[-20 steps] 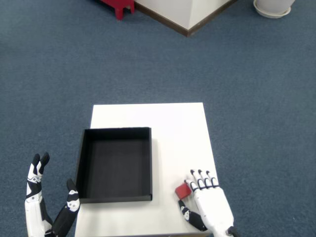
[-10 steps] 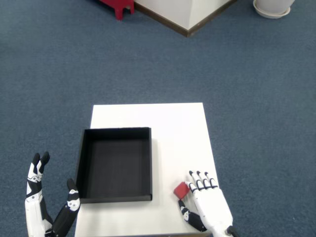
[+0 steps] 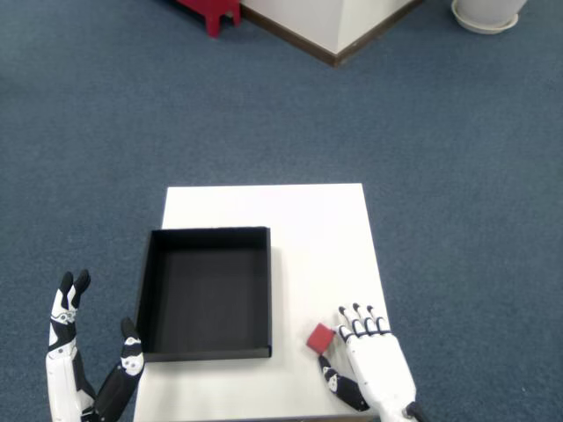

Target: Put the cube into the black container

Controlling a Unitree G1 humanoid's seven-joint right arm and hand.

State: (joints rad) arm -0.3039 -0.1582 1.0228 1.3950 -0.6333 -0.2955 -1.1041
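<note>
Now: right hand [image 3: 374, 365] fingers [image 3: 356, 318] held together and curled, thumb beside the red cube [image 3: 320, 338], grasp unclear | cube on the white table [image 3: 317, 229], near its right front corner, just right of the black container [image 3: 205, 293], outside it | left hand [image 3: 75, 352] off table's left edge

I have one view only: head camera, mounted high, looking steeply down and forward. White surface [image 3: 290, 220] fills lower centre, near enough to see whole top except near edge, cut by frame bottom. Right hand [image 3: 376, 369] enters at bottom right, other hand [image 3: 84, 369] at bottom left. Blue carpet floor [image 3: 114, 114] surrounds; wall corner [image 3: 330, 22] at top. No second view to compare overlap.
</note>
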